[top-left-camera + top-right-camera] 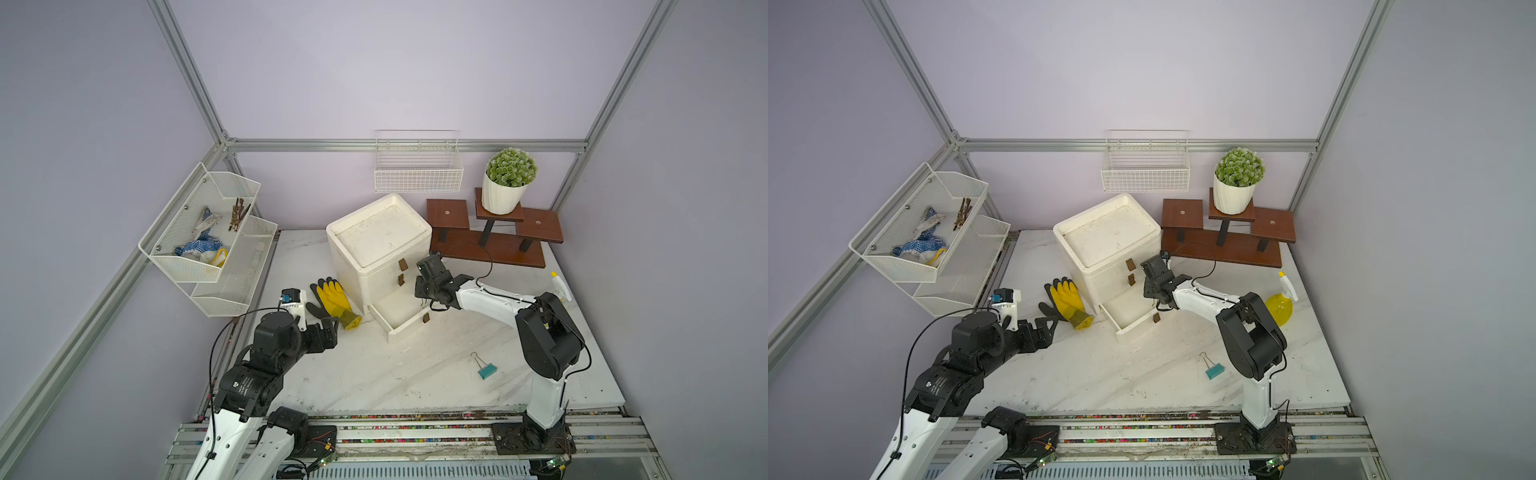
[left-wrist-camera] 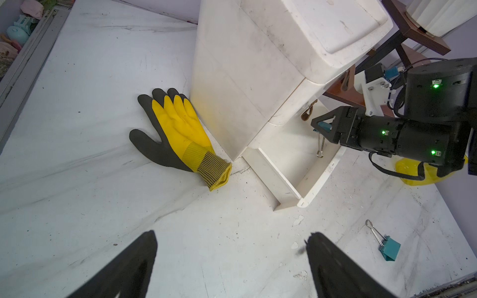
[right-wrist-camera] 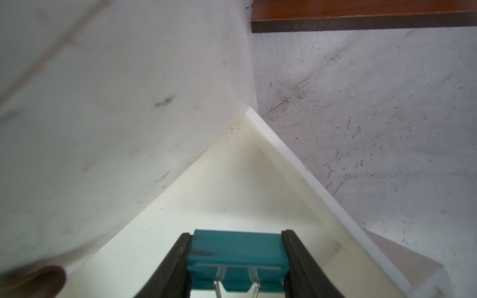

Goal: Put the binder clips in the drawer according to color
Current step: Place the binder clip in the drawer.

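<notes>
Step in hand: dropping a teal clip into the bottom drawer. The right gripper clamps the teal clip by its body, one finger on each end, wire handles dangling. Directly under these jaws is the open bottom drawer of the white chest. No clip shows on the stretch of drawer floor in view.

The left gripper has its jaws spread wide, nothing between them, bare table beneath. Ahead of them and off to one side, a second teal clip lies flat on the table, well apart from the drawer.

Next move, as I judge it: part the right jaws so the clip falls inside the drawer walls. Then the clip on the table needs fetching, and by its colour it goes in the same drawer.

Count:
- Teal clips: two.
- Yellow clips: none seen. Blue clips: none seen.
- Drawers: three, two shut and one open, with three brown tab handles.
- Also one yellow glove beside the chest.
</notes>
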